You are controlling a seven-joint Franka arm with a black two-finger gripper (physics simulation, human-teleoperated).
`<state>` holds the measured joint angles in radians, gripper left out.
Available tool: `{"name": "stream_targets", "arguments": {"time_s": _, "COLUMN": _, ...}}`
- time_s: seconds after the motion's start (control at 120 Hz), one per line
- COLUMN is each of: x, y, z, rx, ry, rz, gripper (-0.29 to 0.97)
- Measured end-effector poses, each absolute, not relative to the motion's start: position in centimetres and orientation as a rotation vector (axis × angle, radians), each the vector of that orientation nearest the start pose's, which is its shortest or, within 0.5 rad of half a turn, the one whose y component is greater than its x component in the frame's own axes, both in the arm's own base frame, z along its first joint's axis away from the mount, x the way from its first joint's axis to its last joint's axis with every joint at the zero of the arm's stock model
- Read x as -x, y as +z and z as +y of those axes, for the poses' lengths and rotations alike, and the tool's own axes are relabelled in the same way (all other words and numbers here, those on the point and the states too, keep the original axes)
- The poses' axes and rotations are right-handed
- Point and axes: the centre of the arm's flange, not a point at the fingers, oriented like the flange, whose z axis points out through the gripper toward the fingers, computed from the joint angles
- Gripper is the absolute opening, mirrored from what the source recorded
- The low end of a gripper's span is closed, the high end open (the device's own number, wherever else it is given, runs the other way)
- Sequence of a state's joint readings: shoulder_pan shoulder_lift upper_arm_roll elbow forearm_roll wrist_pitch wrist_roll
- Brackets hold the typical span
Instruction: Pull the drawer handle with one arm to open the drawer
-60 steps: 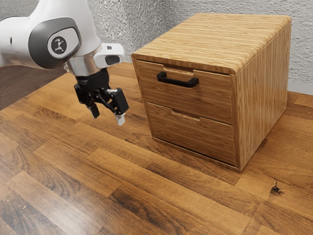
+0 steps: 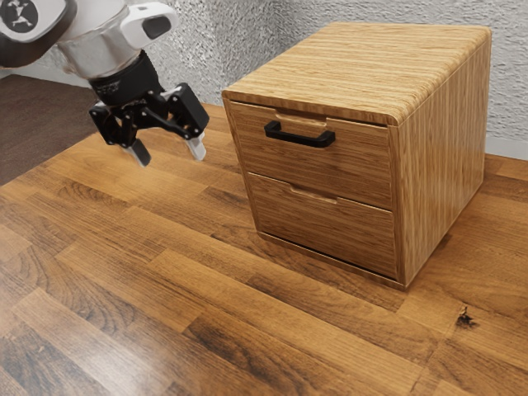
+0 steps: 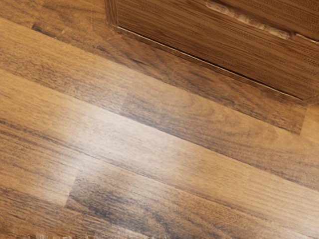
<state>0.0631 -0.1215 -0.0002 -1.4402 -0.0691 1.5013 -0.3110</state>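
Gripper raised toward handle height, drawer untouched

Half a second earlier the gripper (image 2: 169,149) hung lower over the wooden table (image 2: 165,289). It had since risen and swung a little toward the exterior view's left, ending at about the level of the black drawer handle (image 2: 299,134). Its fingers (image 2: 196,148) were spread wide and held nothing. I judged this a lining-up move: the height now suited the handle, but the reach toward it was not yet made, and the gripper stood well apart from the cabinet.

The handle sat on the upper drawer (image 2: 330,165) of the two-drawer wooden cabinet (image 2: 363,66), and that drawer looked fully shut, its front flush with the frame. The lower drawer (image 2: 326,223) had only a recessed notch and no handle; in the wrist view its front (image 3: 209,35) showed beyond the table boards (image 3: 149,149).

Nothing lay between gripper and handle. A small dark speck (image 2: 466,318) rested on the table near the cabinet's front right corner, out of the way.
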Motion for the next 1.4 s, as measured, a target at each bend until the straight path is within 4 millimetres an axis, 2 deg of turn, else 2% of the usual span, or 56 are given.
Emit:
{"name": "stream_targets", "arguments": {"time_s": 0.05, "x": -50.5, "y": 74.0, "z": 0.8, "rx": 3.155, "ry": -0.264, "rz": -0.693, "gripper": 0.68}}
{"name": "stream_targets", "arguments": {"time_s": 0.133, "x": -51.9, "y": 72.7, "z": 0.0, "rx": 3.106, "ry": -0.239, "rz": -0.932, "gripper": 0.68}}
{"name": "stream_targets", "arguments": {"time_s": 0.25, "x": -52.2, "y": 72.7, "z": -1.8, "rx": 3.039, "ry": -0.244, "rz": -1.192, "gripper": 0.68}}
{"name": "stream_targets", "arguments": {"time_s": 0.433, "x": -52.1, "y": 73.3, "z": -2.1, "rx": 2.906, "ry": -0.258, "rz": -1.556, "gripper": 0.68}}
{"name": "stream_targets", "arguments": {"time_s": 0.55, "x": -52.8, "y": 72.4, "z": -2.7, "rx": 2.831, "ry": -0.275, "rz": -1.722, "gripper": 0.68}}
{"name": "stream_targets", "arguments": {"time_s": 0.683, "x": -53.5, "y": 71.4, "z": -3.2, "rx": 2.760, "ry": -0.313, "rz": -1.883, "gripper": 0.68}}
{"name": "stream_targets", "arguments": {"time_s": 0.917, "x": -54.1, "y": 70.7, "z": -2.6, "rx": 2.638, "ry": -0.374, "rz": -2.133, "gripper": 0.68}}
{"name": "stream_targets", "arguments": {"time_s": 1.217, "x": -55.6, "y": 70.3, "z": -3.0, "rx": 2.542, "ry": -0.419, "rz": -2.311, "gripper": 0.68}}
{"name": "stream_targets", "arguments": {"time_s": 1.4, "x": -55.9, "y": 70.3, "z": -2.0, "rx": 2.471, "ry": -0.440, "rz": -2.397, "gripper": 0.68}}
